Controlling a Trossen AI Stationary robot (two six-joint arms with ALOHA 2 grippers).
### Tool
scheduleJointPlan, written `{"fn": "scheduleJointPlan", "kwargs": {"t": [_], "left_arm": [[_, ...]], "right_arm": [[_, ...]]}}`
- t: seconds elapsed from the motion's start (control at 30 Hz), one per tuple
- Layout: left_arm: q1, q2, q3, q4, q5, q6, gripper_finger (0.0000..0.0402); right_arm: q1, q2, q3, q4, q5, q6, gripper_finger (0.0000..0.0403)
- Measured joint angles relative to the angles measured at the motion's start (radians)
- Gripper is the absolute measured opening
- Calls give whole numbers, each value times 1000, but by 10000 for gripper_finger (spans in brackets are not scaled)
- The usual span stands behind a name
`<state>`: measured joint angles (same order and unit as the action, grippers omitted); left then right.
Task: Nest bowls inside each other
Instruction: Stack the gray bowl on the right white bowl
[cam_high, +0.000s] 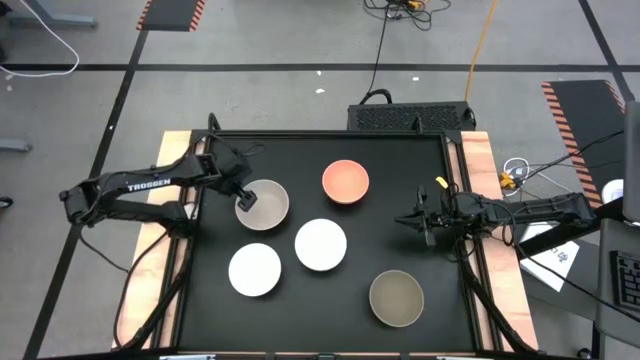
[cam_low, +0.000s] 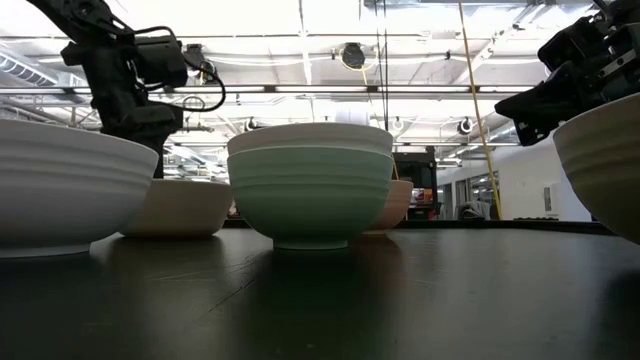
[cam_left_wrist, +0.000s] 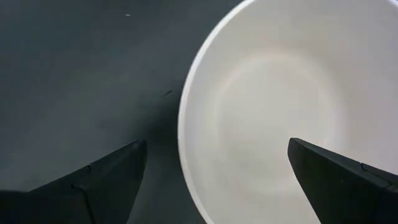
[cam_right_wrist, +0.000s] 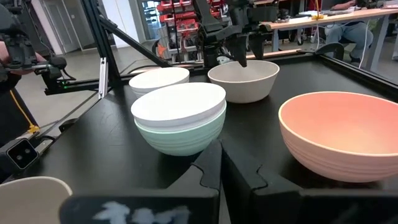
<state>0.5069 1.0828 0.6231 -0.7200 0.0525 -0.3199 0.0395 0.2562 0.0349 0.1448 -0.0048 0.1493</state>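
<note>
My left gripper (cam_high: 244, 203) hovers with jaws spread over the near rim of the pale beige-grey round plastic bowl (cam_high: 265, 205) at the table's (cam_high: 420, 180) back left. I'd straddle that wall squarely before pinching. Right gripper (cam_high: 420, 221) waits, jaws clenched on nothing.

Ceiling strip lights (cam_low: 300, 40) are glaring bright behind the table, silhouetting both arms; the black tabletop (cam_low: 400, 290) is reflecting faintly, and the nearest bowl rims are blurring.
</note>
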Motion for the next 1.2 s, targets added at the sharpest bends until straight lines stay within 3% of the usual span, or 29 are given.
{"fn": "scheduleJointPlan", "kwargs": {"t": [1.0, 1.1, 1.2], "left_arm": [[-31, 5, 0, 18, -1, 4, 391], [-31, 5, -1, 15, -1, 4, 371], [-31, 5, -1, 15, -1, 4, 325]], "right_arm": [[2, 0, 0, 1, 0, 22, 0], [2, 0, 0, 1, 0, 22, 0], [2, 0, 0, 1, 0, 22, 0]]}}
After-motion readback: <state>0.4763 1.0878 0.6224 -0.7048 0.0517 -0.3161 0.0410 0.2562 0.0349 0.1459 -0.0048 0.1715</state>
